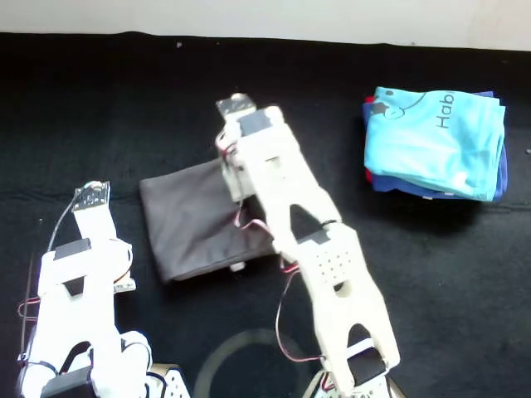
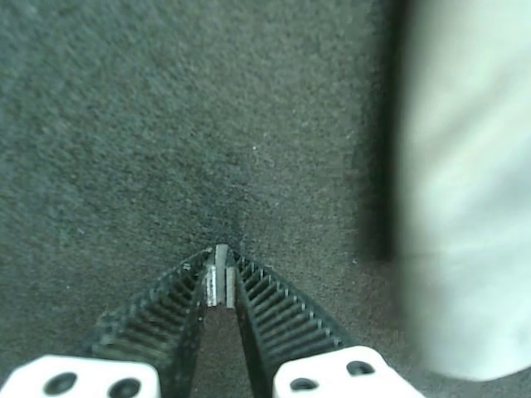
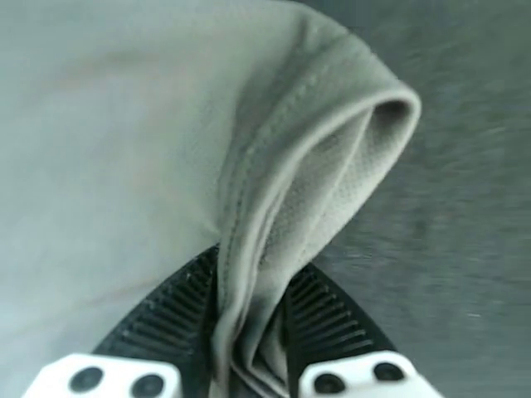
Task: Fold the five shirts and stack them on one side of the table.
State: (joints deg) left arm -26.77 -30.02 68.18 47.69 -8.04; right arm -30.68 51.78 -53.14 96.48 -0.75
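- The grey shirt point(image 1: 187, 220) is lying in the middle of the desk point(image 1: 99, 99), folded into a compact rectangle, with the right arm stretched across it.
- A doubled roll of its edge point(image 3: 332, 166) is being pinched between the jaws of the right claw point(image 3: 253, 278), which are narrowed tight onto the cloth. The grip is being taken on the fold itself, probably so that the layers travel together instead of spilling open.
- The left claw point(image 2: 220, 264) is being held closed with nothing in it, low over bare desk beside the shirt's other edge. It is judged to be parked out of the way while the right arm works.
- The stack point(image 1: 436, 141) is being built on the far side of the desk on the right arm's side, well apart from the grey shirt. That is leaving the middle free for folding.
- A light blue shirt point(image 1: 431, 124) is topping it, with darker blue and red edges showing beneath. How many shirts are in it cannot be told.
- The grey shirt is judged to be nearly ready for the stack.
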